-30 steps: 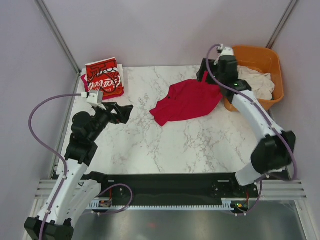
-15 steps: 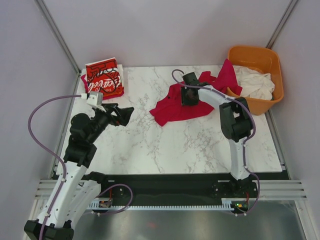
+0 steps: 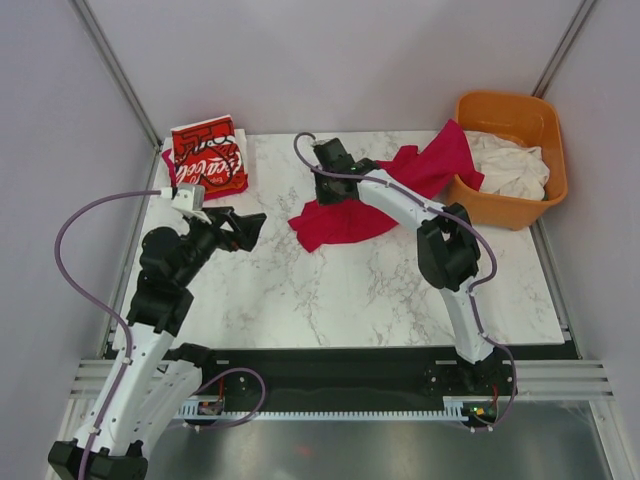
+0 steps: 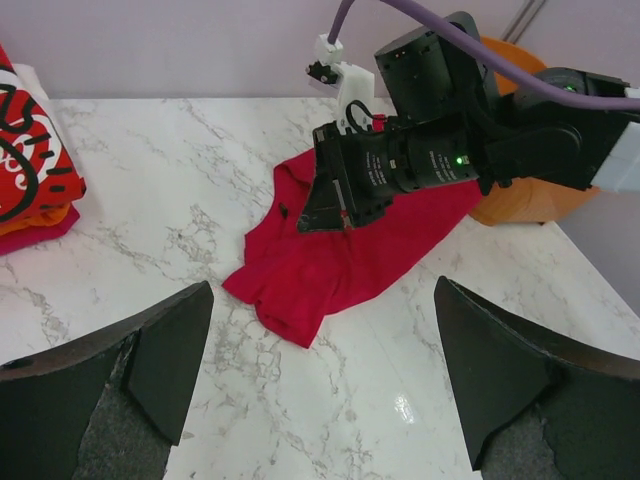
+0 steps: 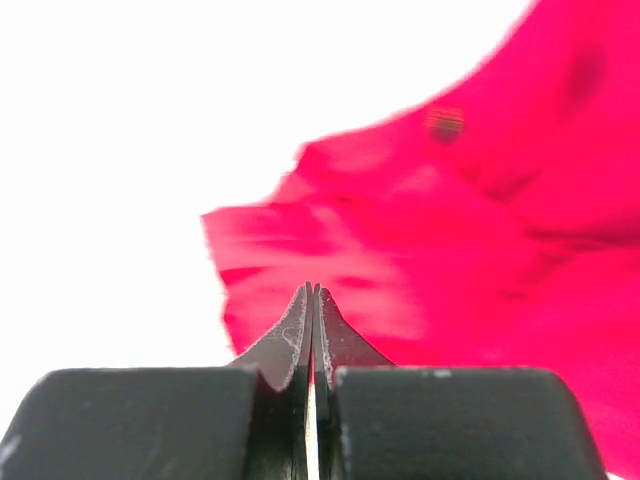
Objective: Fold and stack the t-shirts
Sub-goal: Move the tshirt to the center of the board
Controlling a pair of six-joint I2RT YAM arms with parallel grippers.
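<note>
Red shirt (image 3: 345,222): crumpled in the upper middle of the frame. Lower-left part lying on the table (image 3: 300,290), upper-right end draped over the rim of the tub (image 3: 505,103).
Right claw (image 3: 327,192): down at the left part of the red shirt, closed, fingers pressed flat together. In the wrist view, tips right at the edge of the cloth. Impossible to tell whether any cloth is caught between them.
Left claw (image 3: 243,228): wide open, holding nothing, hovering over bare table at centre left, well apart from the red shirt.
Printed shirt (image 3: 208,158): folded, in the upper left corner of the table. Probably the start of the stack.
Pale shirts (image 3: 515,165): heaped inside the tub at upper right, not yet folded.
Step in hand: most likely pulling the red shirt fully onto the table and spreading it flat before any fold.
Doing it well: first make sure of a real pinch. In case of slipping, open again and bite deeper, past the hem. Pull low and slowly toward the left of the frame, to free the far end from the rim without dragging the tub. Then bring the left claw to the opposite edge and stretch the cloth smooth.
Risk: an empty pinch, or a bunched layer giving a crooked fold.
</note>
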